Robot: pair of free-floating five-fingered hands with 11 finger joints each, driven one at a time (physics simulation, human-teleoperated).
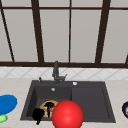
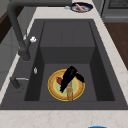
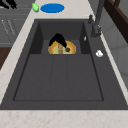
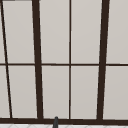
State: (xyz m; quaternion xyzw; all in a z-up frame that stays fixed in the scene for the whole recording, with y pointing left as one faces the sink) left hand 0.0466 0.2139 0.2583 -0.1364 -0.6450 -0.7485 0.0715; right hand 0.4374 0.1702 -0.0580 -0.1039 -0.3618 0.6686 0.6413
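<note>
Hand position was the main thing: a black hand (image 2: pixel 70 76) hung inside the sink's deep basin (image 2: pixel 47 72), directly over a round yellow-rimmed plate (image 2: pixel 53 88) that lay flat on the basin floor. In the left side view its fingers ran straight and pointed down toward seven o'clock across the plate, the tips close above the plate's middle; whether they touched it I could not tell. On the plate, a small red piece of food (image 2: pixel 59 80) sat at about ten o'clock of the plate's centre, just beside the fingers, and a brown stick-shaped piece (image 2: pixel 69 93) stretched from the centre toward six o'clock, just under the fingertips. In the front view the left hand (image 1: pixel 38 114) showed at the basin's near edge, at eight o'clock from the plate (image 1: pixel 43 105), with dark fingers (image 1: pixel 49 106) over the plate; a large red ball (image 1: pixel 67 114) stood just at three o'clock of it and covered part of the plate. In the right side view the hand (image 3: pixel 57 39) arched over the plate (image 3: pixel 71 47). A dark faucet (image 1: pixel 56 72) rose at twelve o'clock behind the basin. On the counter at nine o'clock lay a blue dish (image 1: pixel 7 103) with a green object (image 1: pixel 2 118) just beside it, and at three o'clock a dark plate (image 1: pixel 125 109) sat at the picture's edge.
</note>
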